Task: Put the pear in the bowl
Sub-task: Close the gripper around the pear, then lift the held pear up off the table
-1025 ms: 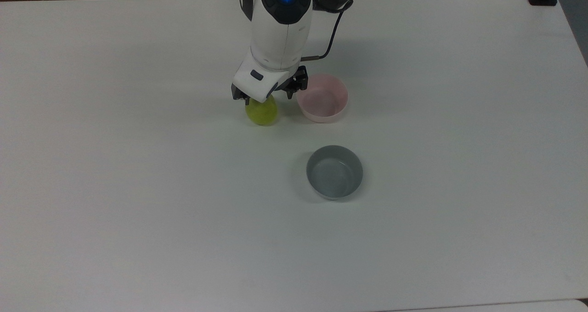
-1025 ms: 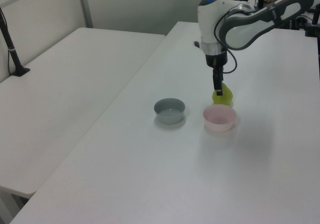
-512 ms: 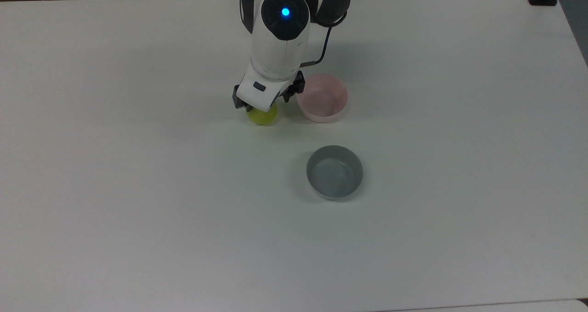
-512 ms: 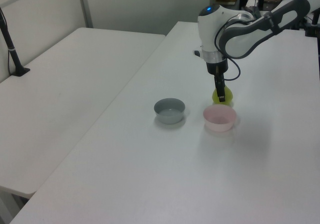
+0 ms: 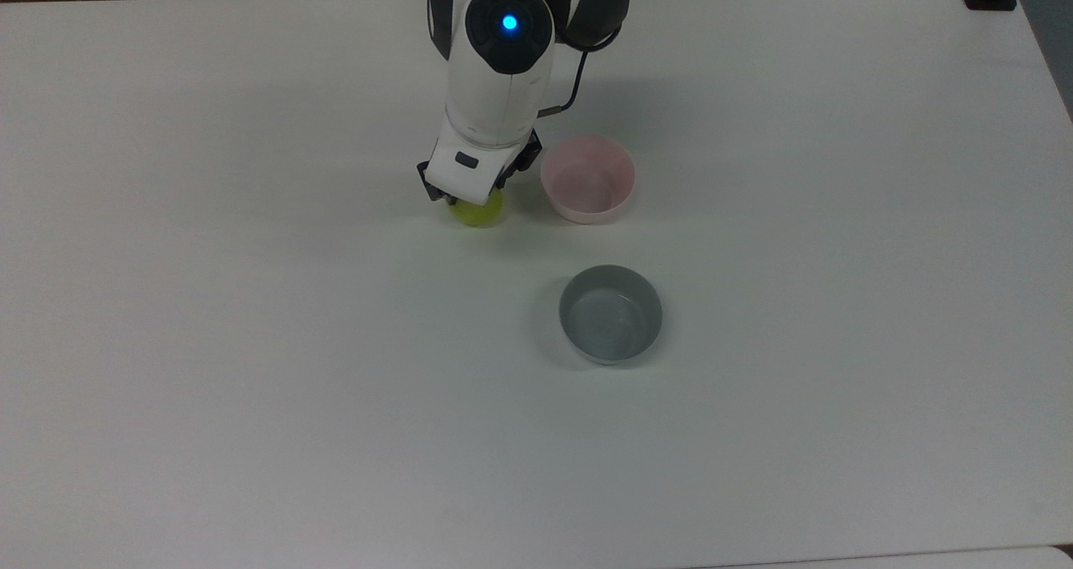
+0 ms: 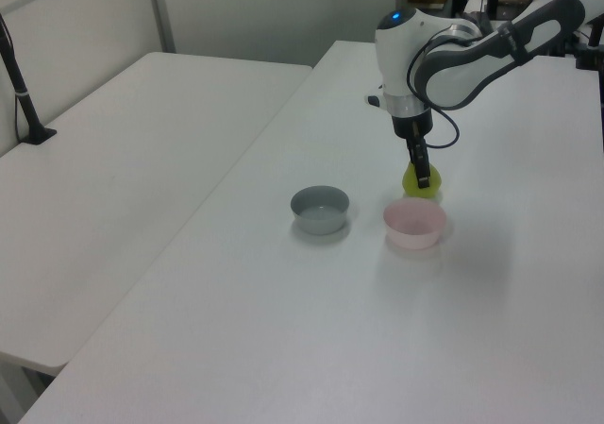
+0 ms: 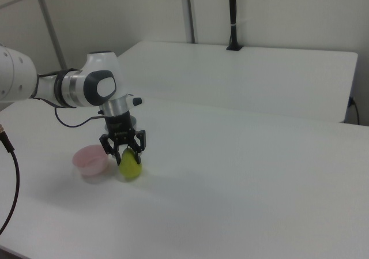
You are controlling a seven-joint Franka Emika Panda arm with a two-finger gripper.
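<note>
The yellow-green pear (image 5: 478,211) stands on the white table just to the top view's left of the pale pink bowl (image 5: 588,178), which holds nothing. My gripper (image 5: 474,195) is lowered over the pear and hides most of it from above. In the right view the gripper (image 7: 125,150) is closed on the pear, its dark fingers (image 7: 140,146) clamped around the narrow top of the pear (image 7: 130,166), beside the bowl (image 7: 90,158). In the left view the gripper (image 6: 421,173) points down onto the pear (image 6: 424,185), behind the bowl (image 6: 414,223).
A grey round bowl (image 5: 610,314), also without contents, stands a short way nearer the top view's bottom edge than the pink bowl; it is the grey bowl (image 6: 320,209) on the left view's left. A second white table (image 6: 123,150) adjoins this one.
The gripper has come down over the pear and shifted slightly toward the top view's left, so less of the fruit shows from above. Pear and both bowls have not moved.
</note>
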